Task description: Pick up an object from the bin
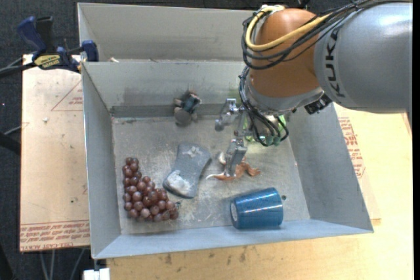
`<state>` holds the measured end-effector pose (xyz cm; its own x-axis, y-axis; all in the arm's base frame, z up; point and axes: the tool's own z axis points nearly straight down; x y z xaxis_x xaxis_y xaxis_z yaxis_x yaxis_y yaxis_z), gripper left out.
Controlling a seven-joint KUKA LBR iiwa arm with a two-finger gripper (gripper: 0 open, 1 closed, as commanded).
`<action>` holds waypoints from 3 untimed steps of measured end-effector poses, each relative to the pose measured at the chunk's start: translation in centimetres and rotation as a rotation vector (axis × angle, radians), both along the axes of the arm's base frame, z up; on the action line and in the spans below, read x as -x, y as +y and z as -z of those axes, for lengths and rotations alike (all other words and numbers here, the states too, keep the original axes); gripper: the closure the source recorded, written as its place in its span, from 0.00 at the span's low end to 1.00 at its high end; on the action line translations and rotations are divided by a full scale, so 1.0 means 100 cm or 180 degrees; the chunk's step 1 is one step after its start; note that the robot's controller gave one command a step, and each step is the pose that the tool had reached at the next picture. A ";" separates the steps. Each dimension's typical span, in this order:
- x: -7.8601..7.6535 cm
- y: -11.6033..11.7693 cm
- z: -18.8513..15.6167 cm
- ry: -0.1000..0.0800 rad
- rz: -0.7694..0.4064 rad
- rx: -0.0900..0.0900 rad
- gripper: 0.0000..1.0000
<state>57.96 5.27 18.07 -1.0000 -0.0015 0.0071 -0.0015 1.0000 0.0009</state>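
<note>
My gripper [230, 138] hangs low in the middle of the bin, under the orange wrist cover. Its two metal fingers stand apart, open, with nothing between them. The nearer fingertip [234, 155] is right over a small orange toy creature [237, 172] lying on the bin floor, and seems to touch its top. A flat grey slab-like thing [187, 168] lies just left of the gripper. A blue cup [257, 208] lies on its side near the front wall, below and right of the gripper.
A bunch of dark red toy grapes [143, 192] lies at the front left. A small dark toy figure [186, 107] sits by the back wall. The arm and its cover hide the bin's right back part.
</note>
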 end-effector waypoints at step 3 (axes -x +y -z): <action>-0.014 -0.018 0.108 -0.0039 -0.0039 -0.0004 0.00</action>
<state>59.31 3.42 7.31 -0.9999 -0.0137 -0.0051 -0.0137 0.9999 0.0021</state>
